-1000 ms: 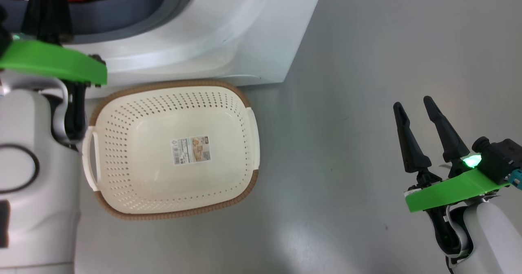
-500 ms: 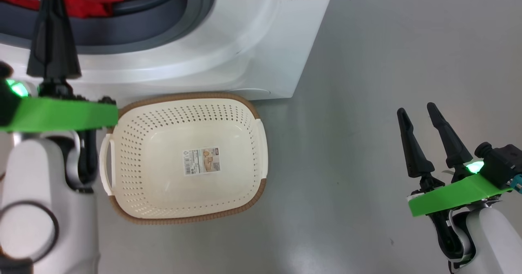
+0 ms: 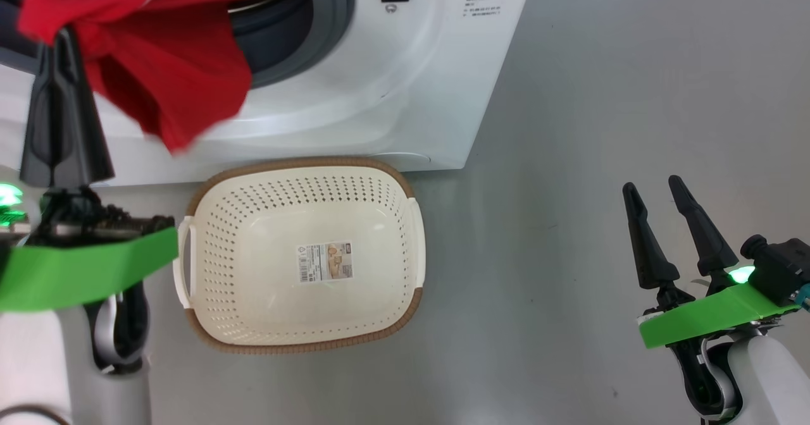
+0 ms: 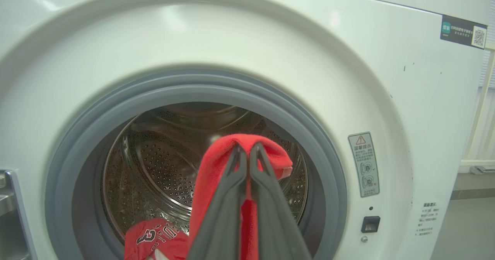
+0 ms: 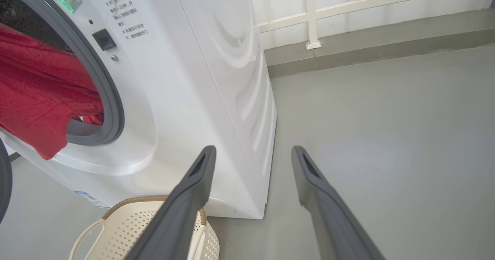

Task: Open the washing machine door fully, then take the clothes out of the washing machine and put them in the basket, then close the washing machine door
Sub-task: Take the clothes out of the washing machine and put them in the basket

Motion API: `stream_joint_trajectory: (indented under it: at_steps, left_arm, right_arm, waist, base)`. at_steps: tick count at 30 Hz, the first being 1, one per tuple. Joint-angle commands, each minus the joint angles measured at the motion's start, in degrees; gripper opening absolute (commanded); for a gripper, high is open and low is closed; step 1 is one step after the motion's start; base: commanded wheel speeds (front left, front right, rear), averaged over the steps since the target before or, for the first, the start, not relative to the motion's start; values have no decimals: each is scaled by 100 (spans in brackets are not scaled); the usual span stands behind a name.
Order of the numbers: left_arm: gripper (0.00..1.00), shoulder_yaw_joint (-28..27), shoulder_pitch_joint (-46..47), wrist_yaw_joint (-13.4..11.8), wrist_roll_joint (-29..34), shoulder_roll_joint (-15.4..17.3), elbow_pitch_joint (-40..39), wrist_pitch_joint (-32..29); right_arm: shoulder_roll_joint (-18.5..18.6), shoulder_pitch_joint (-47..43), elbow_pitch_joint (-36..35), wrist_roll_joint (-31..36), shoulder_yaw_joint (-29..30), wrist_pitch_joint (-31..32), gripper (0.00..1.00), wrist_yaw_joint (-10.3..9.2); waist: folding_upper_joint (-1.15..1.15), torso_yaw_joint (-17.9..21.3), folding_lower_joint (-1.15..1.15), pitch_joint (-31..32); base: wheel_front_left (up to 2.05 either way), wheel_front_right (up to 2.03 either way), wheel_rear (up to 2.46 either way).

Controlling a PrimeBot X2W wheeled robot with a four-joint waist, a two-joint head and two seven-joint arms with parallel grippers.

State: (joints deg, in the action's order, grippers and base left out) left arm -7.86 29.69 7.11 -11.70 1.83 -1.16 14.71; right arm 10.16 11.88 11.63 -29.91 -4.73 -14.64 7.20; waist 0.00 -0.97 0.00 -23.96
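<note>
Hanging from left claw (image 3: 60,33), head view: pinched red garment (image 3: 171,71) drapes out of washing machine (image 3: 411,96) mouth; basket (image 3: 304,162) on floor (image 3: 569,159) just near machine front.
Left wrist: second red piece (image 4: 154,238) low in drum (image 4: 162,163).
Right wrist: right claw (image 5: 253,151) spread, right of machine.

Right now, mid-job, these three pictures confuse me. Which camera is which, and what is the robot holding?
The wide picture looks down from the robot's head; the other two look along each arm's two dark fingers. The left gripper is shut on a red garment hanging out of the washing machine. Another red garment lies in the drum. The right gripper is open and empty, over the floor. The cream basket sits on the floor before the machine, no clothes in it.
</note>
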Motion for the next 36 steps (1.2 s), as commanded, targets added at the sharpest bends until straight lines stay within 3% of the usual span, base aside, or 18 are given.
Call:
stream_joint_trajectory:
  at_steps: [1, 15, 23, 36]
  left_arm:
    - [0, -183, -165, 37, -52, 121, -372, 29]
    - [0, -53, -525, -13, -234, 106, -1661, 29]
    - [0, 242, -877, -88, -335, 106, -1090, 29]
    - [0, 750, -870, -144, -489, 105, 784, 29]
  right_arm:
    - [56, -120, -125, 84, -99, -36, 100, 29]
    - [95, -197, -169, 82, -123, -36, 100, 29]
    - [64, -150, -178, 84, -180, -36, 100, 29]
    - [5, 70, -230, 87, -209, -36, 100, 29]
  waist:
    - [0, -29, 0, 46]
    - [0, -62, 0, 83]
    - [0, 0, 0, -9]
    - [0, 33, 0, -518]
  base:
    - [0, 0, 0]
    - [0, 0, 0]
    - [0, 0, 0]
    - [0, 0, 0]
